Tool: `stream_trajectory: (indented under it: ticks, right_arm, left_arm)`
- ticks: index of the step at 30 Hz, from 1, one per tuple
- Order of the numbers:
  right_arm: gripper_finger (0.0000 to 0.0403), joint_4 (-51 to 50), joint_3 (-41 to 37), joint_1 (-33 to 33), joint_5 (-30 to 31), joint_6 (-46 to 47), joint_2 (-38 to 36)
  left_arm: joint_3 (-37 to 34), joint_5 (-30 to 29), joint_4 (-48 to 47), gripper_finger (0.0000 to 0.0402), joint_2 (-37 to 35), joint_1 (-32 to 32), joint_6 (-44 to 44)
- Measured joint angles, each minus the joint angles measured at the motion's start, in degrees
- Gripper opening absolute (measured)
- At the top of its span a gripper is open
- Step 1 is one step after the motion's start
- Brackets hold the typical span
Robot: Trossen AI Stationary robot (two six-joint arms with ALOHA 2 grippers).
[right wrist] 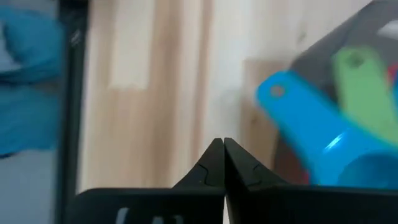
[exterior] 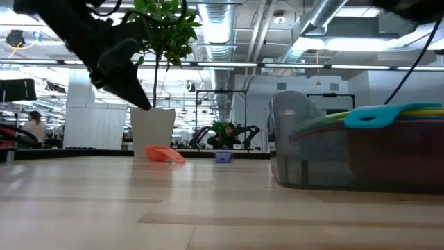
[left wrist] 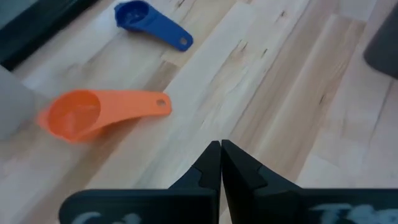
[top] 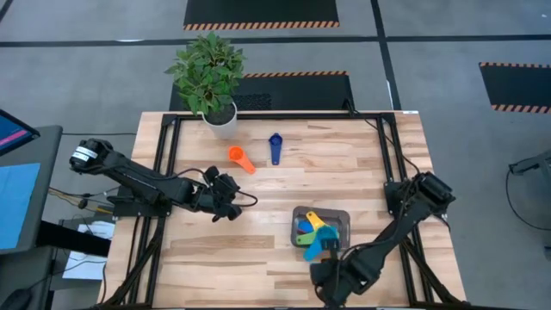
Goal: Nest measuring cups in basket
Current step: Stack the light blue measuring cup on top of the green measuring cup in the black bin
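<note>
An orange measuring cup [top: 241, 158] [left wrist: 93, 115] and a dark blue one [top: 275, 148] [left wrist: 152, 22] lie on the wooden table near its far middle. The dark grey basket [top: 343, 215] [exterior: 305, 153] stands right of centre and holds stacked cups. A light blue cup [right wrist: 311, 137] lies on top, its handle over the near rim, and yellow [top: 315, 219] and green [right wrist: 360, 81] ones show beside it. My left gripper [top: 231, 200] [left wrist: 221, 144] hovers shut a little on the near side of the orange cup. My right gripper [top: 325, 275] [right wrist: 222, 142] is shut above the table, near the basket's near edge.
A white plant pot [top: 219, 120] [exterior: 152, 132] with a leafy plant stands at the table's far edge, left of the two loose cups. Bare wood lies between the loose cups and the basket. The table's near edge is close behind my right gripper.
</note>
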Motion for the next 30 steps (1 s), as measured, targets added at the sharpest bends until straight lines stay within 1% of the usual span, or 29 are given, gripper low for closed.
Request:
stream_trajectory:
  ticks: [4,5,10,13,17,19,25,27,30]
  right_arm:
    - [0.0005,-0.1,0.0,-1.9,-0.7,-1.0,0.0]
    - [0.0005,0.1,0.0,-2.4,-1.7,-2.0,0.0]
    - [0.0010,0.6,0.0,-4.0,-5.6,-4.8,0.1]
    - [0.0005,2.1,-0.6,-4.0,-6.6,-5.7,0.1]
    - [0.0009,6.1,-3.2,-4.2,-8.3,-6.1,0.1]
    - [0.0009,6.4,-3.7,-4.2,-9.2,-6.0,0.1]
    - [0.0007,8.7,-4.6,-4.8,-9.7,-8.0,1.4]
    - [0.0009,9.7,-4.4,-5.6,-9.7,-8.9,2.9]
    - [0.0006,7.2,-4.7,-6.7,-6.2,-10.0,4.7]
  left_arm:
    - [-1.8,2.5,2.1,0.0000,0.0,0.0,-0.6]
    - [-1.8,2.7,2.3,0.0000,0.0,0.0,-0.6]
    - [-1.8,2.8,3.8,0.0000,0.0,0.0,1.7]
    - [-1.8,2.8,4.5,0.0000,0.0,0.0,3.3]
    - [-1.5,2.8,5.2,0.0000,0.0,0.0,4.9]
    - [-1.0,2.8,5.1,0.0000,0.0,0.0,5.7]
    - [0.1,2.8,5.1,0.0000,0.0,0.0,6.0]
    - [0.3,2.8,5.1,0.0000,0.0,0.0,6.0]
    - [0.3,2.8,5.0,0.0000,0.0,0.0,6.0]
